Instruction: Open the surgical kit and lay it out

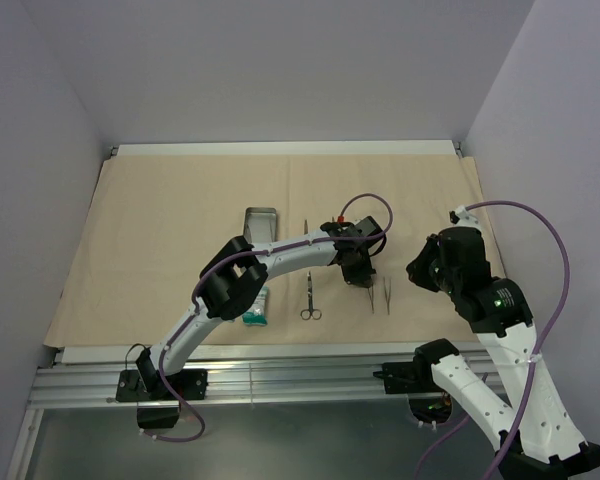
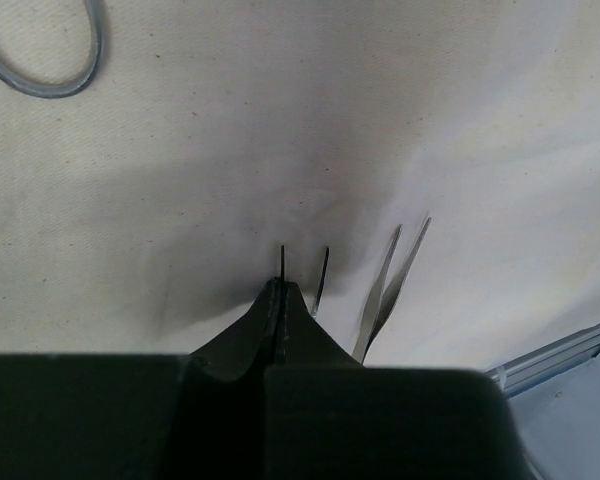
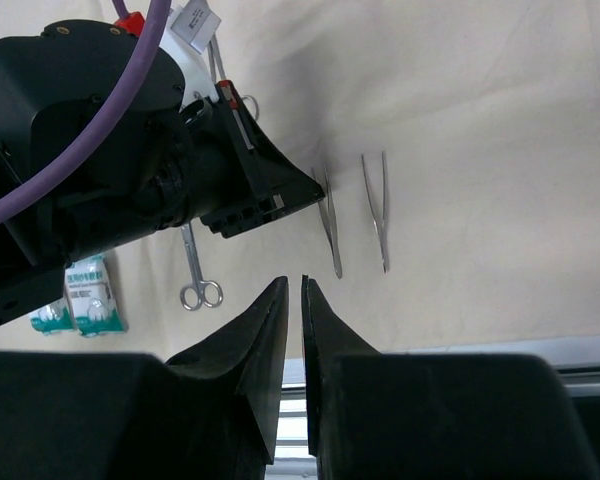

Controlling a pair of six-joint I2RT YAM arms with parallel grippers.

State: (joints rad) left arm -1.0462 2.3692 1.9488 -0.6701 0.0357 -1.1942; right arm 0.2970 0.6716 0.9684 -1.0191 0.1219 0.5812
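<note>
Surgical kit (image 1: 290, 200): laid open on the table, tan wrap (image 1: 160, 240) unfolded flat beneath. Set out on it, left to right: grey tray (image 1: 259, 222), teal-white packets (image 1: 257, 305), ring-handled scissors (image 1: 310, 298), inner tweezers (image 3: 332, 235), outer tweezers (image 3: 378, 210). The instruments are judged light, stiff and slippery, best pinched mid-shank across the narrow width. Jaws of the left gripper (image 2: 280, 290) are pressed together over the inner tweezers; a hold cannot be confirmed. Jaws of the right gripper (image 3: 294, 285) are barely parted, and nothing is held.
</note>
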